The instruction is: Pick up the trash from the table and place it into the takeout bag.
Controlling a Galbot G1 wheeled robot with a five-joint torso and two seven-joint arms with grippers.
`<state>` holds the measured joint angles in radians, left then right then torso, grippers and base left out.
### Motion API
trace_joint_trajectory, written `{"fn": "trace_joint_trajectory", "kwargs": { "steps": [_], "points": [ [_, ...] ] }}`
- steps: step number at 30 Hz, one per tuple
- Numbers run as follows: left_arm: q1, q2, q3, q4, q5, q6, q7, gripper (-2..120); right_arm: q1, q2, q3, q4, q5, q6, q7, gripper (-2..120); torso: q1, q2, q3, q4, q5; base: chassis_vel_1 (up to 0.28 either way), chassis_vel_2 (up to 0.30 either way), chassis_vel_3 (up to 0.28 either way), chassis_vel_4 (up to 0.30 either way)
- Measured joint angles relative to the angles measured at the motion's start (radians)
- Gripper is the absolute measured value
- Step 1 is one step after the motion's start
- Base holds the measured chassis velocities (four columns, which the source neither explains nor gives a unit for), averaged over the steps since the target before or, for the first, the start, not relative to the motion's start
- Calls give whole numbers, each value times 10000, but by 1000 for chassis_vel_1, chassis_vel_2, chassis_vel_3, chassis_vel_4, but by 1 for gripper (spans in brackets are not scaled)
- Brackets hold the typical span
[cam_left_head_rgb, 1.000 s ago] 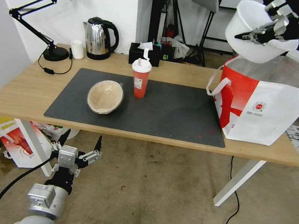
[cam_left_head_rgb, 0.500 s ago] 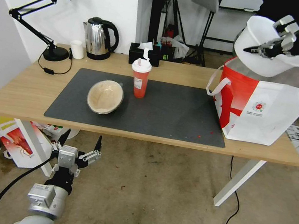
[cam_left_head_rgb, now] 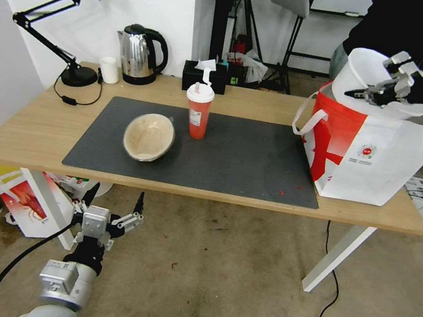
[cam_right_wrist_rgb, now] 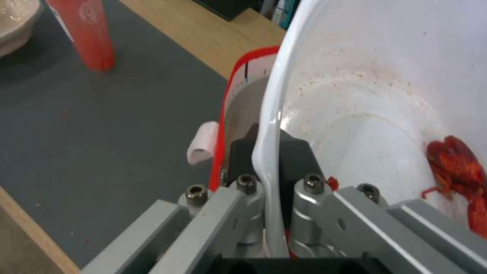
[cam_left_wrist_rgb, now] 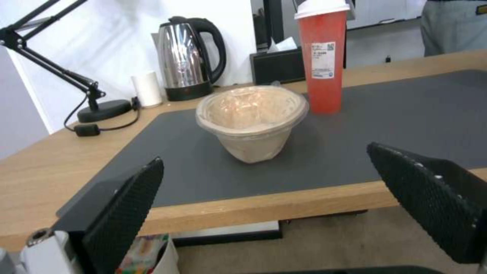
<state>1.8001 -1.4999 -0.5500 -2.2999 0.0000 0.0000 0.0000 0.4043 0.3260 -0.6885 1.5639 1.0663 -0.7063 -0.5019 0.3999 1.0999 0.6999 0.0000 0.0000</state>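
1 right end effector point(cam_left_head_rgb: 367, 93) clamped on large white bowl's point(cam_left_head_rgb: 361, 75) rim, above logo-marked takeout bag point(cam_left_head_rgb: 382, 159); left end effector point(cam_left_head_rgb: 113, 202) apart.

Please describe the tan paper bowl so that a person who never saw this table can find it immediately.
On the long wooden table lies a dark grey mat. The tan paper bowl sits on the mat's left part, beside the red drink cup. Unlike the tall red cup, it is low, wide and beige.
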Motion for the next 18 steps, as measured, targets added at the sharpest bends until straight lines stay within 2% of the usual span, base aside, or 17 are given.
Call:
{"fn": "trace_joint_trajectory", "kwargs": {
  "steps": [8, 11, 14, 16, 17, 18],
  "points": [
    [0, 0, 0, 0, 0, 0, 0, 100, -678, -174, 631, 189, -73, -1, 57, 2, 0, 0, 0, -1, 2, 0, 0, 0, 0],
    [0, 0, 0, 0, 0, 0, 0, 100, -733, -189, 765, 223, -5, -6, 241, 19, 1, 0, 0, -1, 1, 0, 0, 0, 0],
    [0, 0, 0, 0, 0, 0, 0, 100, -730, -188, 797, 249, 61, -13, 290, 25, 0, 0, 0, 0, 0, 0, 0, 0, 0],
    [0, 0, 0, 0, 0, 0, 0, 100, -695, -158, 827, 249, 180, -29, 406, 37, 0, 0, 0, -1, 0, 0, 0, 0, 0],
    [0, 0, 0, 0, 0, 0, 0, 100, -695, -158, 827, 249, 180, -29, 406, 37, 0, 0, 0, -1, 0, 0, 0, 0, 0],
    [0, 0, 0, 0, 0, 0, 0, 100, -677, -135, 833, 252, 305, -68, 562, 42, 0, 0, 0, 0, 0, 0, 0, 0, 0]
  ]
}}
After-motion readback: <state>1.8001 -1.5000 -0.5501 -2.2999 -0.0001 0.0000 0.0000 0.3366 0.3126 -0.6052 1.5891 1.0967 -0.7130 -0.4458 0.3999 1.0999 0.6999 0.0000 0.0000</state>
